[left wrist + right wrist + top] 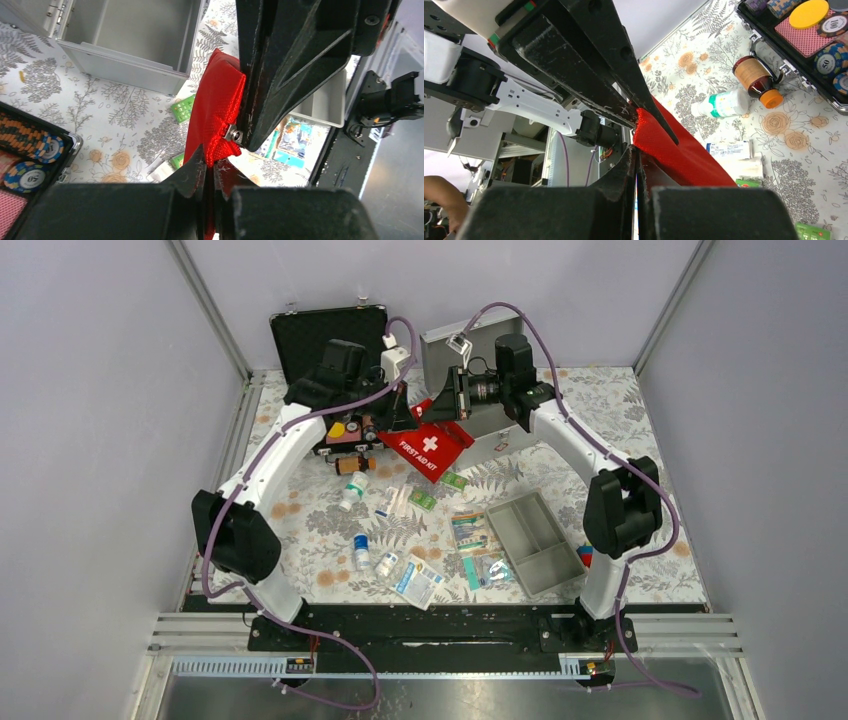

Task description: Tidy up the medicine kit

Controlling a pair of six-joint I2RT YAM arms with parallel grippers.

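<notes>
left arm [260,470] – rises from its base at the near edge of the table [650,410], elbow out toward the left edge, forearm reaching to the far middle. left gripper [205,159] pressed together on a fold of the red pouch [215,110].

right arm [585,445] – mirrored pose, elbow toward the right edge, wrist turned left across the front of the box. right gripper [636,157] likewise pinching the pouch's red fabric, its tips almost meeting those of the other.

the pouch has a white cross and "first aid kit" lettering and hangs tilted between the two grippers. whether its lower corner touches the table cannot be told.

medicine kit box [497,440]: at the far edge, right of centre, lid [470,340] raised, grey inner walls in view.

grey divided tray [533,540]: apart from the box, toward the near right corner.

around:
- black case [340,435] of poker chips, at the far edge left of centre, just beside the pouch
- amber bottle [756,80] with an orange cap, lying next to a white bottle [723,104]
- packets [420,575] and small bottles, scattered over the middle

hidden: from above, the wrists cover both sets of fingertips, and the right arm cuts off the box front. the packet print is too small to read.
</notes>
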